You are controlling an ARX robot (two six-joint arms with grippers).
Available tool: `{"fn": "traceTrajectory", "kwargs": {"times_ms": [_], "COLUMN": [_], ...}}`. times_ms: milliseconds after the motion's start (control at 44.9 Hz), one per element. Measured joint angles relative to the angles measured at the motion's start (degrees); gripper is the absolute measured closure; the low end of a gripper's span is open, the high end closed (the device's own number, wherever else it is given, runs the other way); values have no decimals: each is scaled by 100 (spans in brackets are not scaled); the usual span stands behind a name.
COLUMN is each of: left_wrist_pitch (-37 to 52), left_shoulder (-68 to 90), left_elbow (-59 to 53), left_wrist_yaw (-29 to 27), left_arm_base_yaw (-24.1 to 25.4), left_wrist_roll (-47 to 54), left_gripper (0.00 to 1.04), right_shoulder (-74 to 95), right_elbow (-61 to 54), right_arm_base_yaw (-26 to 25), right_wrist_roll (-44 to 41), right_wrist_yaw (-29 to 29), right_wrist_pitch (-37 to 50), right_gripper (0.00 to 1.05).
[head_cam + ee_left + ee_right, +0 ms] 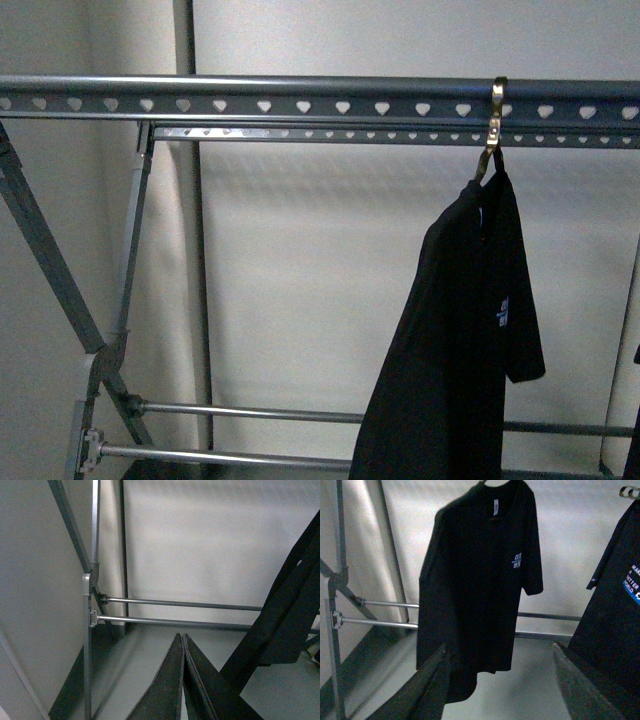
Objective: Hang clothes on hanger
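The grey rack [300,100] fills the space ahead, its long top rail punched with a row of small heart-shaped holes, a second punched rail just behind it and two thin cross bars [240,412] low down by the folding leg.

Hanging from that top rail, toward its right end, is the black T-shirt [460,350]. It sits on a clothes hanger whose brass-coloured hook [495,125] loops over the rail, and the shirt drops well below it, turned side-on, with a small patch of white and blue lettering on the chest near the sleeve.

Further right along the rail a second dark garment [615,610] hangs, with a blue patch and white "MAKE A BETTER" lettering.

The left tool [182,645] has its two dark fingers pressed together, holding nothing. The right tool [500,652] stands spread wide below the shirt's hem, one finger [427,680] overlapping the hem's edge; I cannot tell if it touches.
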Motion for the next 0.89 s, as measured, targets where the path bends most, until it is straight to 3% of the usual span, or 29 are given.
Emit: {"fn": "traceTrajectory", "kwargs": {"times_ms": [245, 312, 512, 601, 891], "left_wrist_pitch": [-13, -13, -13, -13, -13], "left_shoulder": [-11, -11, -11, -13, -15], "left_elbow": [0, 0, 0, 0, -2], "left_wrist_yaw": [-2, -4, -2, -2, -4], "left_arm_base_yaw": [0, 0, 0, 0, 0], "left_wrist_roll": [2, 0, 0, 0, 0], "left_gripper": [101, 101, 101, 101, 101], "right_shoulder": [-973, -1126, -1318, -1438, -1703], "right_elbow": [-372, -466, -579, -649, -949], "right_arm_base_yaw": [-1696, -2087, -2597, -3322, -3578], "right_wrist_roll": [59, 59, 59, 59, 61], "right_wrist_yaw": [-1611, -2020, -2483, -3335, -3416], "right_wrist_pitch": [-358, -411, -459, -522, -514], "right_gripper": [102, 102, 102, 102, 102]}}
